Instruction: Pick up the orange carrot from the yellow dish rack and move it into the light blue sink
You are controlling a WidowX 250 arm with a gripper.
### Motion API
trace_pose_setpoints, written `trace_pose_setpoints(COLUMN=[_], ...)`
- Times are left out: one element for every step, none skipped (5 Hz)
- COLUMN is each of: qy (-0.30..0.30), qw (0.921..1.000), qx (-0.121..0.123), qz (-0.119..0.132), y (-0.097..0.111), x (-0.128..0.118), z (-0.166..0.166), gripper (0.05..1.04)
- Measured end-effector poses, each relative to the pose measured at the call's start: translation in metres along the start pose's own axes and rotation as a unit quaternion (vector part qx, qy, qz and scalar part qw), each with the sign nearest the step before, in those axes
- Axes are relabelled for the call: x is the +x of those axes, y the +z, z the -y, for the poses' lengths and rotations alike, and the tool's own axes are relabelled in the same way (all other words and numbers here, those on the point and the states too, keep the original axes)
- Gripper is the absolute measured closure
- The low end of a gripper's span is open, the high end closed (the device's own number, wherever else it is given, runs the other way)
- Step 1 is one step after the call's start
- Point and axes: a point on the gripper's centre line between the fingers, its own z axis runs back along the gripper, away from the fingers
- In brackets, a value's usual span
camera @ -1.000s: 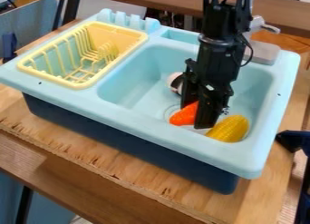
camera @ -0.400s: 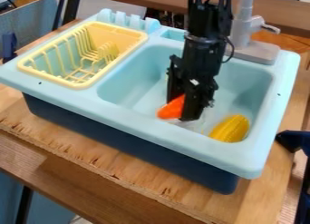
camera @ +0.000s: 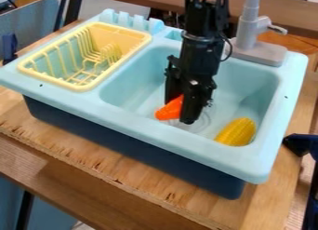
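- From where I'm standing, the black gripper (camera: pixel 180 111) hangs down inside the blue sink (camera: pixel 155 125), a little toward six o'clock of the basin's middle
- It's clenched round the orange toy (camera: pixel 168 112), which sits between its fingers
- The toy's blunt end pokes out toward eight o'clock from the gripper, tilted downward; the rest tucks in behind the nearer finger, so I can't see how far back it goes
- Whether the toy touches the sink floor, I can't tell
- Just beside the gripper, at four o'clock, I can make out part of the round drain (camera: pixel 200 125)
- Farther out at four o'clock lies the yellow corn (camera: pixel 236 132), down in the basin near its wall, apart from both the gripper and the toy
- The yellow rack (camera: pixel 79 88) is well away at ten o'clock, set in the sink's other side
- The grey faucet (camera: pixel 261 52) stands at one o'clock, behind the basin
- The arm (camera: pixel 199 47) comes down from twelve o'clock, and the whole sink rests on a wooden board (camera: pixel 74 147)
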Motion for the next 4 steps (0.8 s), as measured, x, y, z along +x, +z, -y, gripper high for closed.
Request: trace_pose_setpoints(qy=[-0.015, -0.017, -0.015, 0.003], qw=[0.9999, 0.9998, 0.9998, 0.9993], qx=[-0.006, -0.013, -0.007, 0.032], qz=[0.002, 0.002, -0.012, 0.019], y=[0.0, 0.001, 0.002, 0.042], x=[0.004, 0.004, 0.002, -0.011], z=[0.01, 0.015, 0.019, 0.015], gripper=[0.133, 0.078, 0.083, 0.083])
